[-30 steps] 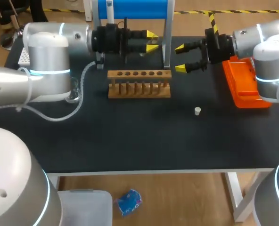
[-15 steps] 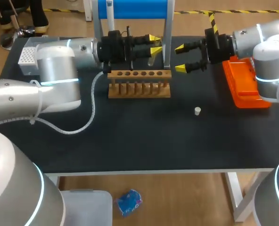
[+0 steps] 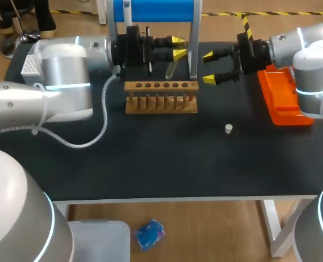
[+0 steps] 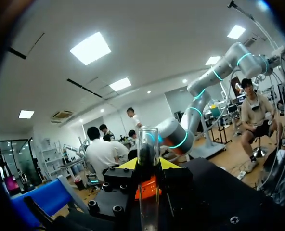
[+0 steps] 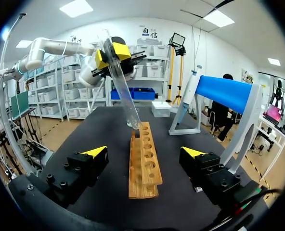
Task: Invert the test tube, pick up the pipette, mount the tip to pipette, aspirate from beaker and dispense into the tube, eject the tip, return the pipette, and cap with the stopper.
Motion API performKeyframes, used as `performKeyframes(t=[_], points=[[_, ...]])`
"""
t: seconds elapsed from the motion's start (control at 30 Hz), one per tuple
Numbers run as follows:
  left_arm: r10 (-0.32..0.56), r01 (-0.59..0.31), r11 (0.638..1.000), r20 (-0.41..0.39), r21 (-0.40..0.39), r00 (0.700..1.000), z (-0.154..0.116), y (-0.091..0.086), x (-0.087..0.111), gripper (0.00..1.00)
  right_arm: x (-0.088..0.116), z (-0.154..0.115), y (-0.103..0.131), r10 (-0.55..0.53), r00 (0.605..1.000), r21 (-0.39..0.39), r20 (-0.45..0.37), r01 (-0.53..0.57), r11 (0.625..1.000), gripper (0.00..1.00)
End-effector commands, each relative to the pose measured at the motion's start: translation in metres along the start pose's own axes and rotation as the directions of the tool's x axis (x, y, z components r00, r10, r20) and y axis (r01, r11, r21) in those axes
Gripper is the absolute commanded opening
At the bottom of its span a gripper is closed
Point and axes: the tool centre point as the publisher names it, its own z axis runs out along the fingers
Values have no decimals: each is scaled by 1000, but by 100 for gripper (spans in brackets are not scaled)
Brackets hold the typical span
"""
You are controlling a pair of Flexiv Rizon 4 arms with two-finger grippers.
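My left gripper (image 3: 178,47) is shut on a clear glass test tube (image 3: 169,68), held above the back of the wooden tube rack (image 3: 161,97). The tube slants down towards the rack's holes. In the left wrist view the tube (image 4: 148,142) rises between the yellow tips of that gripper (image 4: 147,164). My right gripper (image 3: 209,67) stands open to the right of the rack, with nothing in it. Its wrist view shows the rack (image 5: 143,163) ahead between its wide-set fingers, and the left gripper (image 5: 114,55) holding the slanted tube (image 5: 124,94) over the rack's far end. A small white stopper (image 3: 228,129) lies on the table.
A blue pipette stand (image 3: 153,11) with a pipette (image 3: 127,16) on it is behind the rack. An orange box (image 3: 281,98) sits at the right edge under my right arm. A white tip box (image 3: 29,64) is at the far left. A white cable (image 3: 90,136) trails across the mat.
My left wrist has turned with the tube, which now hangs slanted down towards the rack; the left arm has shifted a little. The right arm has not moved.
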Motion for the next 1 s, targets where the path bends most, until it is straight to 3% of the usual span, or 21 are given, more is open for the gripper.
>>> performKeyframes(t=[0.03,0.33,0.73,0.9,1.0], points=[[-64,65,997,12,-39,998,5,5,-1,0,1,0,0,-1,1000,1,1,1,1000,100],[-117,119,992,28,-50,993,7,17,-8,0,1,0,0,-1,1000,1,1,1,1000,100],[-103,106,993,45,-54,994,7,17,-9,0,1,0,0,-1,1000,1,1,1,1000,100],[-145,143,989,80,29,986,12,18,-13,0,1,0,0,-1,1000,1,1,1,1000,100],[-175,174,984,67,21,982,15,21,-15,0,1,0,0,-1,1000,1,1,1,1000,100]])
